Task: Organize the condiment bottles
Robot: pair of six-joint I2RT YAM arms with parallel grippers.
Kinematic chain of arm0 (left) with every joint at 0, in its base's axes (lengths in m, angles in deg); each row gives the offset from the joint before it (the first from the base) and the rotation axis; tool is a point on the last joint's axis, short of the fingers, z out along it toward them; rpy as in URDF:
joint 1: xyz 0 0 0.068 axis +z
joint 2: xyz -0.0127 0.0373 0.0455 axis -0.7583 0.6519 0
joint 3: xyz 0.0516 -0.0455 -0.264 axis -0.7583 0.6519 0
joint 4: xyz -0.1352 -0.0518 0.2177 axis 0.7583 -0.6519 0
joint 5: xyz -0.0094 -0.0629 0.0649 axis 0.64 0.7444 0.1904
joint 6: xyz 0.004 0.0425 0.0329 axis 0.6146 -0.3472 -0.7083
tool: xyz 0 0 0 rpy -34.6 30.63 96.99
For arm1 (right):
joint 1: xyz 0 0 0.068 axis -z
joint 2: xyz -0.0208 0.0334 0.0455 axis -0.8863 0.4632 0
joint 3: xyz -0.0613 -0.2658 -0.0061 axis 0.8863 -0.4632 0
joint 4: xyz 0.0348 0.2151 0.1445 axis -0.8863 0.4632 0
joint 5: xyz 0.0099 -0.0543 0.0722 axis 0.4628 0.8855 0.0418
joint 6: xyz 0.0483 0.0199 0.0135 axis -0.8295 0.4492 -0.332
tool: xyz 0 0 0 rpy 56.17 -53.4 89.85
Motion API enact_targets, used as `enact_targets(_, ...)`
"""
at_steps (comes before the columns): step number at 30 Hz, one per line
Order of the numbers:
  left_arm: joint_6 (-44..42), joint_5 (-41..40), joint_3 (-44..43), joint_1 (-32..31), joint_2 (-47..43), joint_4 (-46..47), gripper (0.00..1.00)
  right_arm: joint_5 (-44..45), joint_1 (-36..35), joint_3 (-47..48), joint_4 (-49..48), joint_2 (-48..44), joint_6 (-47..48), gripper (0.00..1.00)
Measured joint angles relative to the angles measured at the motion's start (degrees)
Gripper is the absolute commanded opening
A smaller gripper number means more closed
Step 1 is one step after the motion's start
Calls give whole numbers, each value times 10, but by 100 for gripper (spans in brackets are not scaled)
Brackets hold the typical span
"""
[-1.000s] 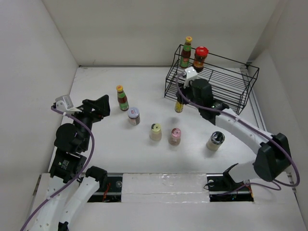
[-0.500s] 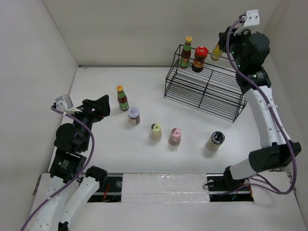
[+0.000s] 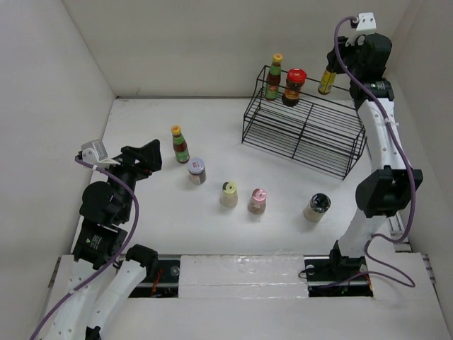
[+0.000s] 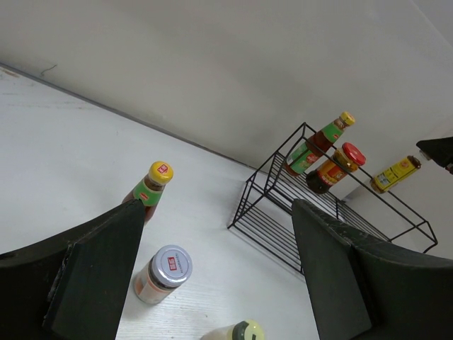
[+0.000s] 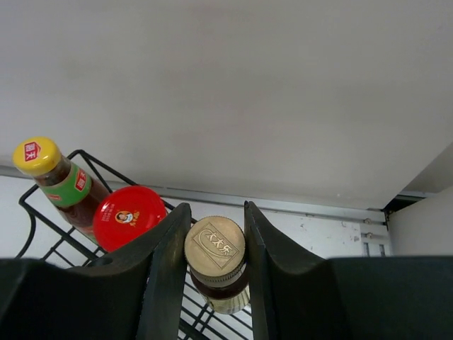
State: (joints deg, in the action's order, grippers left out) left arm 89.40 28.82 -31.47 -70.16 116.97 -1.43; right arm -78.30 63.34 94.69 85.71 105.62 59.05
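At far left the left gripper (image 4: 218, 212) hangs high over the table (image 3: 141, 120), jaws apart and nothing between them, facing across the work. Next come five pieces standing loose on the table, well apart from the rack: a green-labelled bottle (image 3: 180, 144), a silver-lidded jar (image 3: 197, 170) just in front of it, then a cream shaker (image 3: 228, 194), a pink-capped shaker (image 3: 257, 200) and a dark-topped shaker (image 3: 317, 207) in a rough row. Further right the black wire rack (image 3: 304, 131) carries a yellow-capped bottle (image 3: 273, 76) and a red-lidded jar (image 3: 294, 86) side by side on its upper shelf. Just right of that jar, the right gripper (image 5: 214, 219) is clamped on the top of a slim gold-capped bottle (image 5: 216, 248), held upright at the shelf (whether its base touches the wires I cannot tell). The step in hand looks like the placing of this third bottle. The next move would call for settling it squarely on the wires without nudging the jar, then letting go.
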Motion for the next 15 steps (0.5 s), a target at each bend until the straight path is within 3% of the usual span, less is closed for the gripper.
enact_targets(15,0,0,0,0,0,0,80,-22,-5,-23,-2,21,0,17)
